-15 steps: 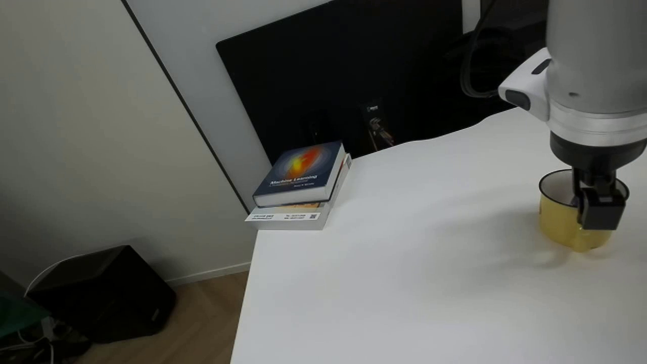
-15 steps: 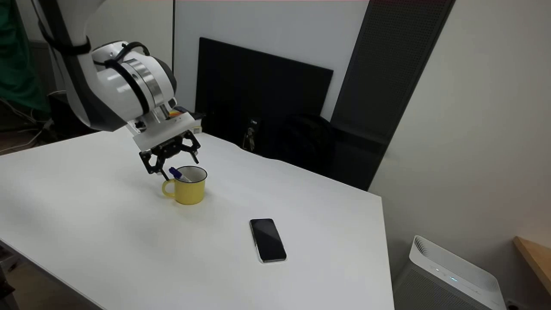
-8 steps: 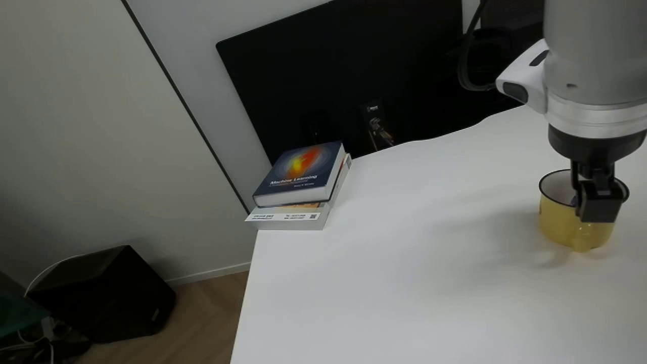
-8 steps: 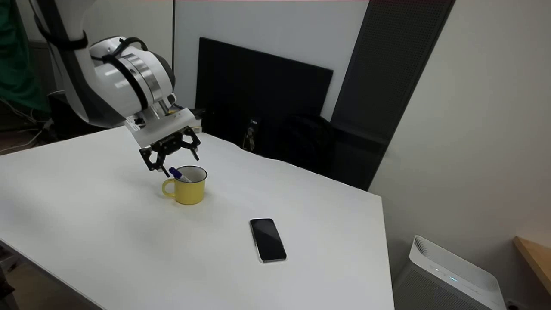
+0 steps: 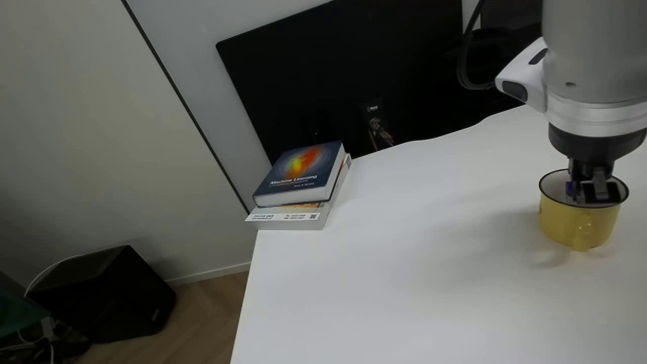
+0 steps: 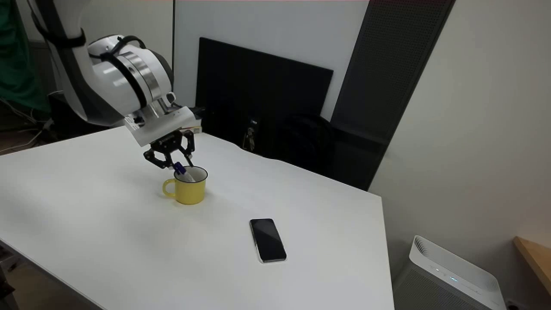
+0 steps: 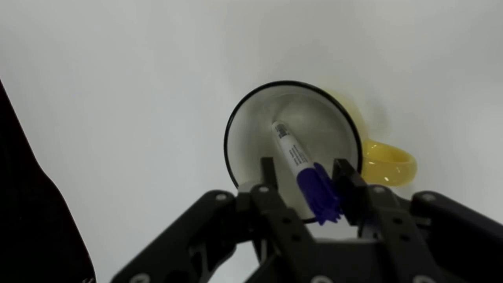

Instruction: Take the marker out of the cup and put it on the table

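One black shape (image 7: 35, 204) is running off the left edge in the wrist view, too dark to identify. To its right, two fingers (image 7: 269, 173) of the gripper (image 7: 304, 160) are standing partly apart on either side of the marker (image 7: 292, 151), which is leaning inside the yellow cup (image 7: 324, 125); a gap is showing beside the left-hand finger, so they are not clamping it, while contact between the blue cap (image 7: 314, 190) and the right-hand finger is proving hard to judge. In an exterior view, books (image 5: 298, 174) are lying at the left of the table (image 5: 404, 242); at the right, the gripper is hiding much of the marker. In an exterior view, the arm (image 6: 129, 82), cut off by the top edge, is slanting in from the upper left, its gripper pointing downward over the cup; a phone (image 6: 267, 240) is lying farther right.
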